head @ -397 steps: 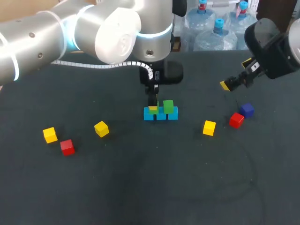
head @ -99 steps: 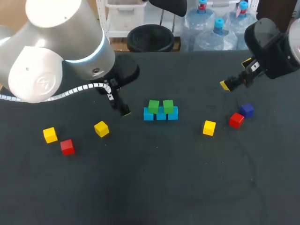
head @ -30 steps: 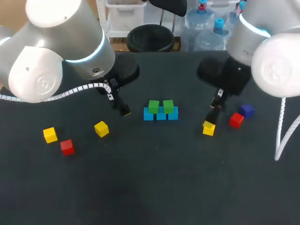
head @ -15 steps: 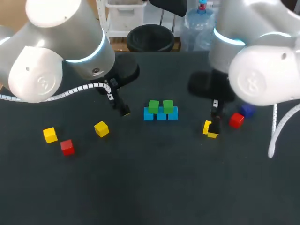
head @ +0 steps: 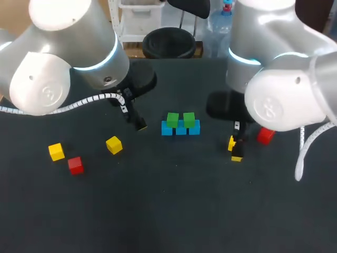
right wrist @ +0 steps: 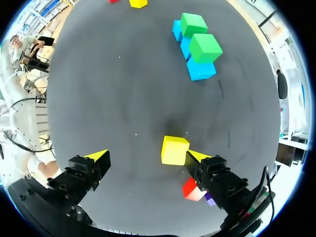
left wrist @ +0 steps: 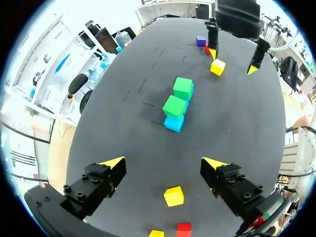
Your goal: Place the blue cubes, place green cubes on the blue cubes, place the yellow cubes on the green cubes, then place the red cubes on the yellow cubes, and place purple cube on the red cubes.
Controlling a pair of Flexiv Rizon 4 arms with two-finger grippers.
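Jaws on both arms gape open: the right pair straddles a yellow cube (right wrist: 174, 150) on the table (head: 174, 211), the left pair hangs short of green cubes (left wrist: 182, 88) atop blue cubes (left wrist: 174, 123).

Matte dark tabletop (head: 168, 211) is lit softly and evenly from above, and only a faint shadow is thrown beside the yellow cube (right wrist: 174, 150). Glare is caught on the pale shell of the left arm (head: 63, 58); the background is blown out in both wrist views
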